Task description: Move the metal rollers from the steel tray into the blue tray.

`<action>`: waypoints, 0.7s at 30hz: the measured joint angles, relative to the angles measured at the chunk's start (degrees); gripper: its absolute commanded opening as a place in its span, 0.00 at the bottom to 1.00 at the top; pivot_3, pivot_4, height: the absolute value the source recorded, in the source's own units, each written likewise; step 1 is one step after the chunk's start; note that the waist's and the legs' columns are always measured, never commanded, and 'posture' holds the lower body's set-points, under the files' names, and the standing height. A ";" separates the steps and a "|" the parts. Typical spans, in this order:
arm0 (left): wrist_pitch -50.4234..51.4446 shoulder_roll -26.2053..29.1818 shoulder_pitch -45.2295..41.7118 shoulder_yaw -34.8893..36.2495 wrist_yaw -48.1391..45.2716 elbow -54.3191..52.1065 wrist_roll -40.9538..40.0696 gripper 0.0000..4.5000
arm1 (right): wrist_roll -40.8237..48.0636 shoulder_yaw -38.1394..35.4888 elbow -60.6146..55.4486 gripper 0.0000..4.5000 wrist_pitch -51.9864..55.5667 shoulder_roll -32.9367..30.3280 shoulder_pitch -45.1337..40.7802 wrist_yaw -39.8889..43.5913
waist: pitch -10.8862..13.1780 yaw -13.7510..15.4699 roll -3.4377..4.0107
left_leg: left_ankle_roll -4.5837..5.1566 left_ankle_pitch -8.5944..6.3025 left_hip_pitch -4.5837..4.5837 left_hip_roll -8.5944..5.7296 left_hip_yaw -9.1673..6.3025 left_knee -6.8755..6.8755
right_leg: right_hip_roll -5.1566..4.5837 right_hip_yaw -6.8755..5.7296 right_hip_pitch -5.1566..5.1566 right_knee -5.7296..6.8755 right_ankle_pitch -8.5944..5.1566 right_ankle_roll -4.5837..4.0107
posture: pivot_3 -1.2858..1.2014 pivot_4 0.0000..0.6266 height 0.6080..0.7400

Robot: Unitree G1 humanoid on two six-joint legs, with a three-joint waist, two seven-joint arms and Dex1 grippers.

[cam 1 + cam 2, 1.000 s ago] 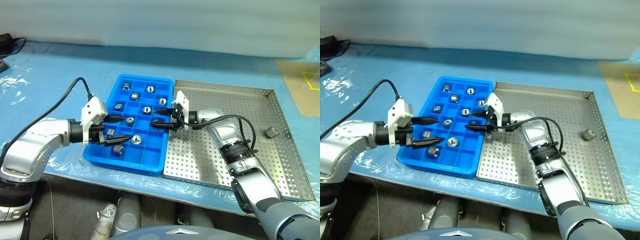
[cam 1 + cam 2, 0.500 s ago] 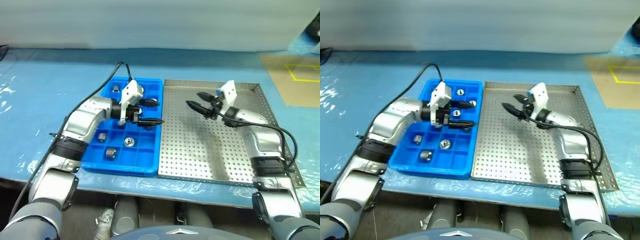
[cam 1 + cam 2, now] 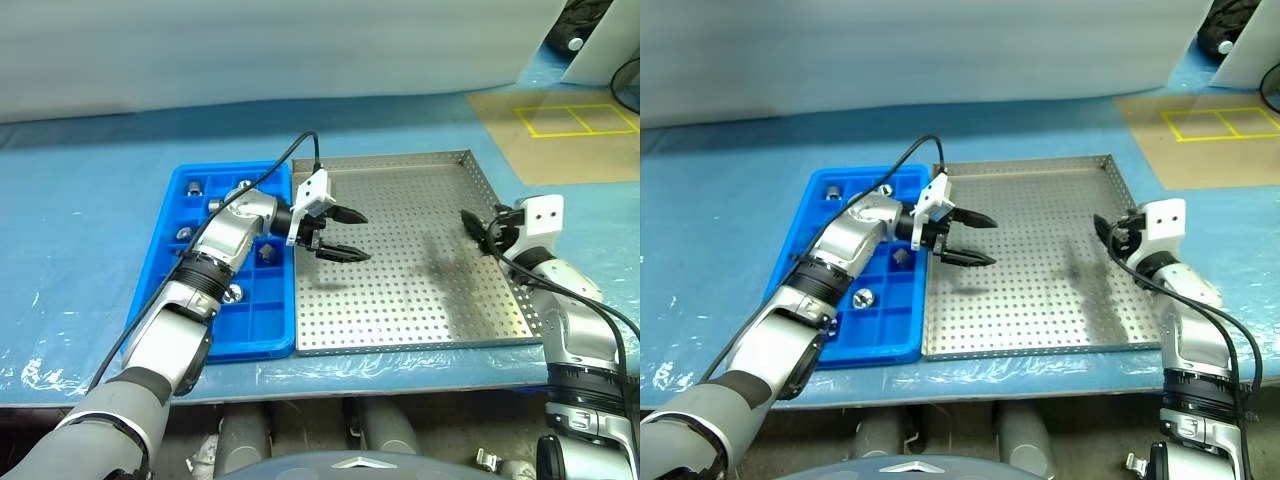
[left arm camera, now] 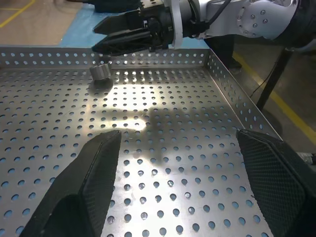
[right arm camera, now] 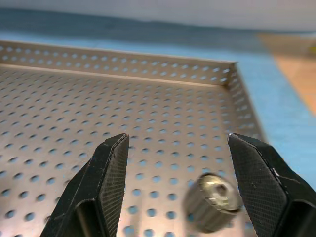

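The steel tray (image 3: 420, 290) lies right of the blue tray (image 3: 250, 335). Several metal rollers (image 3: 232, 293) sit in the blue tray's compartments. One roller (image 4: 101, 71) lies on the steel tray's holed floor near its right rim. My right gripper (image 3: 1105, 235) is open at that rim. In the right wrist view the roller (image 5: 213, 201) lies between the fingers (image 5: 106, 177), close to one of them, untouched. My left gripper (image 3: 366, 237) is open and empty, reaching from the blue tray over the steel tray's left part and pointing at the right gripper (image 4: 96, 39).
Both trays rest on a table covered in blue sheeting (image 3: 90, 160). A brown board with yellow tape marks (image 3: 560, 125) lies at the far right. The table's front edge runs just below the trays.
The view has swung. My left gripper went from above the blue tray to over the steel tray. My right gripper swung from the blue tray's edge across to the steel tray's right rim. Both stayed open.
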 measured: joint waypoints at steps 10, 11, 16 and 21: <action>0.83 1.31 1.41 0.77 0.14 -1.95 0.32 0.88 | -3.20 2.21 16.72 0.73 -7.75 0.00 -3.71 -0.57 | 0.00 0.03 0.02 | 0.29 -0.16 0.03 -0.12 -0.03 0.09 | -0.13 -0.01 0.21 -0.17 0.00 0.00 | 0.38 0.24 1.00; 1.14 1.63 1.72 0.79 0.19 -2.19 0.32 0.88 | -3.24 2.43 17.97 0.73 -8.41 0.00 -4.45 -0.54 | 0.00 0.06 0.02 | 0.29 -0.16 0.03 -0.12 -0.03 0.09 | -0.13 -0.02 0.21 -0.17 0.00 0.00 | 0.38 0.24 1.00; 2.41 3.27 3.44 1.21 1.17 -4.50 0.37 0.88 | -4.50 3.69 25.88 0.73 -11.79 -0.09 -7.81 -0.16 | 0.00 0.18 0.02 | 0.31 -0.17 0.03 -0.12 -0.03 0.10 | -0.15 -0.03 0.24 -0.17 0.00 -0.01 | 0.39 0.24 1.00; 3.67 4.25 4.88 1.36 2.07 -7.36 0.39 0.88 | -5.46 4.67 33.21 0.73 -16.36 -1.35 -9.71 -0.10 | 0.00 0.45 0.02 | 0.34 -0.20 0.09 -0.10 -0.02 0.14 | -0.22 -0.04 0.37 -0.19 0.00 -0.01 | 0.40 0.24 1.00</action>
